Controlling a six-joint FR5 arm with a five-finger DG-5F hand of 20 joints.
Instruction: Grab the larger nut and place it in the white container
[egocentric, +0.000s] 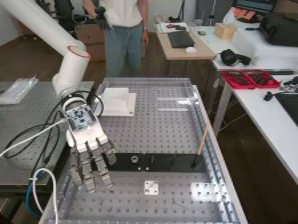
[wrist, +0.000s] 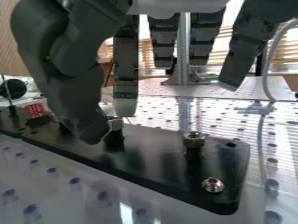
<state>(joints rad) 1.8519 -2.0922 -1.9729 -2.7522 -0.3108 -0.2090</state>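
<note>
Two metal nuts sit up on posts on the black plate (wrist: 149, 162), robot hand (egocentric: 86, 134) hanging open over the counter (egocentric: 120, 206), fingers (egocentric: 102, 169) pretty straight.

Perforated bench top (egocentric: 149, 135): offers passage through the high view's centre, between white box (egocentric: 117, 102) and black strip (egocentric: 159, 162).
Wooden stick (egocentric: 202, 141): slants up from the strip's right part, narrowing the right side.
Nut-topped pegs (wrist: 193, 141): stand upright on the strip, obstructing a low sweep.
Cables (egocentric: 50, 135): loop at frame left, crowding a sideways way out.
</note>
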